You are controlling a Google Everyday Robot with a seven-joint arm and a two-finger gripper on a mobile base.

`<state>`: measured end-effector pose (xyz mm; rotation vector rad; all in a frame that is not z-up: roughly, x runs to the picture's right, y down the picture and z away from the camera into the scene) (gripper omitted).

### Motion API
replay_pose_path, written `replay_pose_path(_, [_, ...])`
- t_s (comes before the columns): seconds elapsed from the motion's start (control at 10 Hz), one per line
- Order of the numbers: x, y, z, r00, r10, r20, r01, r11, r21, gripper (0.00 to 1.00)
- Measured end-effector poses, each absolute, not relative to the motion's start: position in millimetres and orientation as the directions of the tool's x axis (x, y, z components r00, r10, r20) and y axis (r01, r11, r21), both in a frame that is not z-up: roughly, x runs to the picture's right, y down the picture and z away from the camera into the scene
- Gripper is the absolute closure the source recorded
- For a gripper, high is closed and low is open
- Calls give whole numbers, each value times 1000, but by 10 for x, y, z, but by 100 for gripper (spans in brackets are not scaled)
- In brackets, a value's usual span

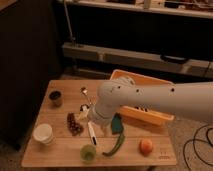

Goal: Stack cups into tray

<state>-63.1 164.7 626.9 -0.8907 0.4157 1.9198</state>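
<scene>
I have the arm (pixel 150 97) reaching from the right across the middle of the counter (pixel 60 152), and it covers much of the tray (pixel 150 118). The tool (pixel 84 113) hangs well above the counter at the arm's left end, just right of the grapes (pixel 75 124) and below the spoon (pixel 85 92). Its fingers are spread and I see nothing between them.

All three cups are on the counter, outside the tray:
- The dark brown cup (pixel 55 97) is upright at the back left, left of the spoon.
- The white cup (pixel 43 133) is upright near the front left edge, left of the grapes.
- The green cup (pixel 88 152) is upright at the front edge, just below a white-handled utensil (pixel 92 134).

The tray is orange-yellow and sits at the back right of the counter. Only its far rim and front wall show around the arm.

A teal object (pixel 117 124) lies just in front of the tray wall. A green pepper (pixel 116 145) lies below it, beside the green cup. An orange fruit (pixel 146 146) is at the front right, apart from the rest.
</scene>
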Motion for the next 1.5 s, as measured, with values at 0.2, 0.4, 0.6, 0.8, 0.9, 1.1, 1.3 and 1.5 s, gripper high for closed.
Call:
replay_pose_path(0.2, [-527, 1846, 6324, -291, 598, -747, -835, -540, -108, 20])
replay_pose_path(0.4, [-272, 2275, 6439, -300, 572, -764, -784, -604, -145, 20])
replay_pose_path(0.6, [-190, 2592, 6509, -297, 553, -778, -763, -627, -154, 20])
replay_pose_path(0.8, [-255, 2761, 6580, -286, 544, -789, -768, -623, -151, 20])
replay_pose_path(0.9, [-335, 2786, 6609, -276, 545, -791, -775, -614, -153, 20])
replay_pose_path(1.1, [-385, 2780, 6615, -270, 550, -791, -782, -604, -153, 20])
replay_pose_path(1.3, [-441, 2770, 6615, -273, 554, -786, -793, -593, -142, 20])
replay_pose_path(1.5, [-497, 2673, 6632, -284, 562, -777, -805, -580, -125, 20])
